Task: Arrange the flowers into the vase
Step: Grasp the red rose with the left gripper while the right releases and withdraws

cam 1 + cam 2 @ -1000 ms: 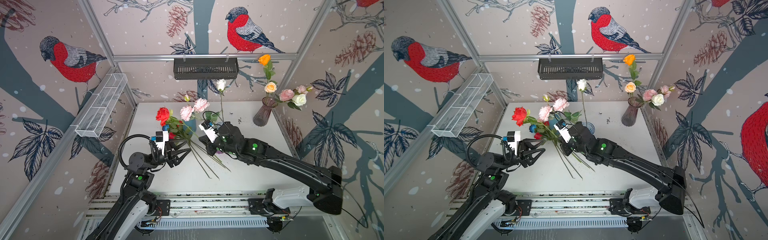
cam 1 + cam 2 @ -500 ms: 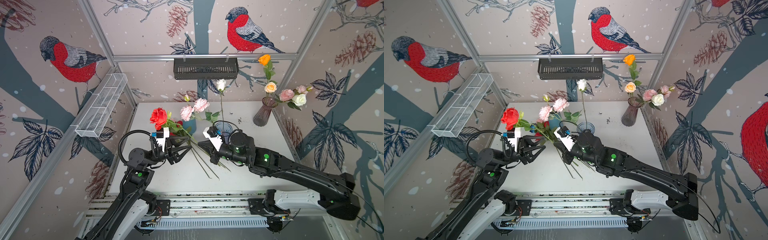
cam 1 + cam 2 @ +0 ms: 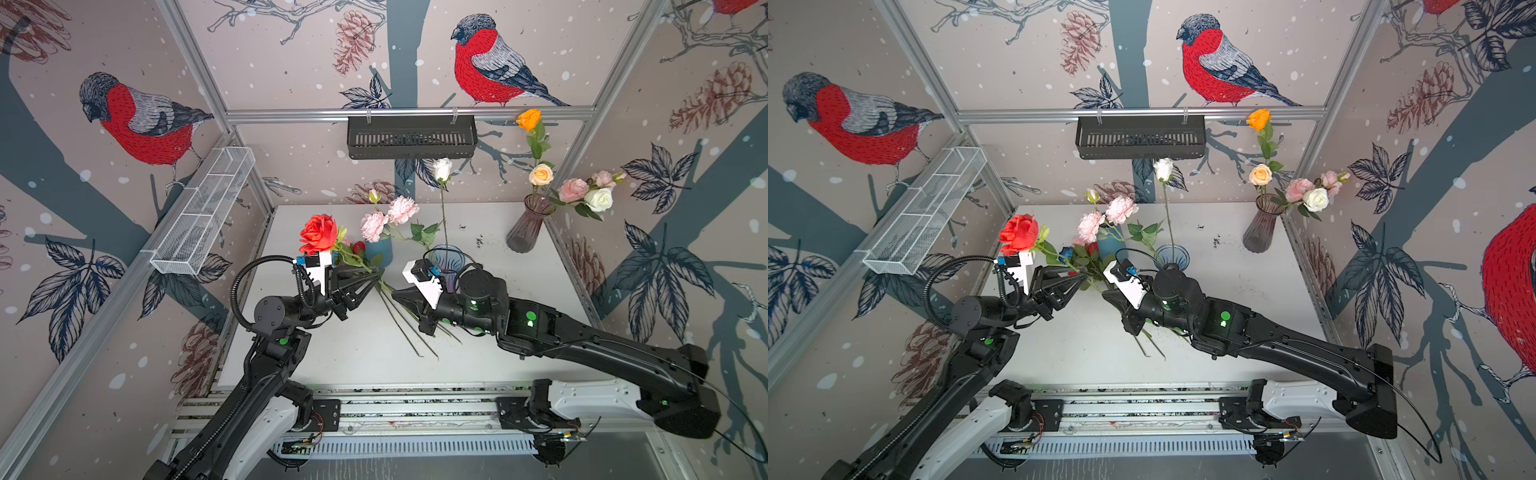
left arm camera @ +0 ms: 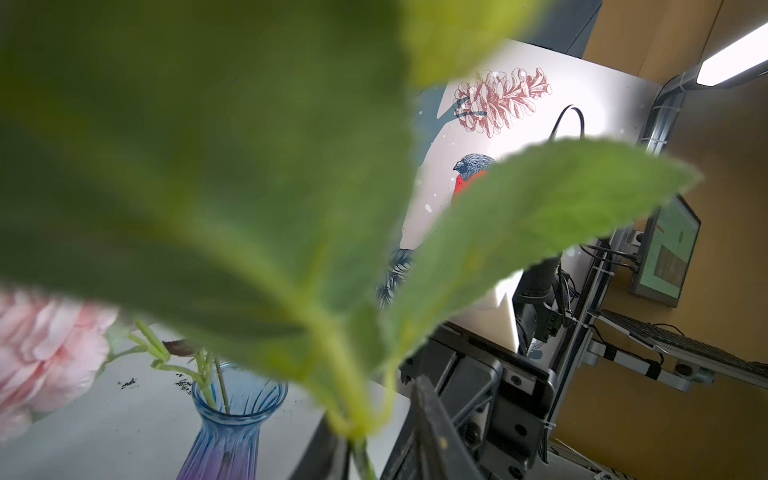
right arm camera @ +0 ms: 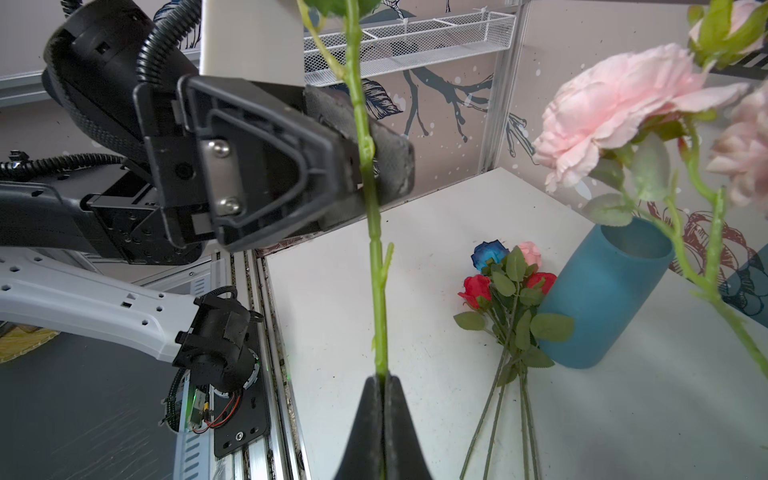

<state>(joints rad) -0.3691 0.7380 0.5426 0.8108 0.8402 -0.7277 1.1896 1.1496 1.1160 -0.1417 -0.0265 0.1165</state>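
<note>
A red rose (image 3: 318, 233) (image 3: 1018, 233) is held in the air over the table's left side. My left gripper (image 3: 374, 280) (image 3: 1080, 277) is closing on its green stem (image 5: 365, 166) below the leaves (image 4: 266, 232). My right gripper (image 3: 395, 294) (image 5: 381, 380) is shut on the same stem lower down. A blue glass vase (image 3: 446, 259) (image 4: 232, 415) behind the grippers holds one white rose (image 3: 442, 169). A teal vase (image 3: 379, 251) (image 5: 602, 291) holds pink carnations (image 3: 374, 224). A purple vase (image 3: 525, 226) at the back right holds several roses.
Small red, blue and pink roses (image 5: 498, 282) lie bundled on the table against the teal vase, their stems (image 3: 411, 332) reaching toward the front. A black basket (image 3: 411, 137) hangs on the back rail and a white wire basket (image 3: 203, 212) on the left rail.
My left gripper's fingers stood spread around the stem and are now closing on it. The right arm has drawn back toward the front, still gripping the stem.
</note>
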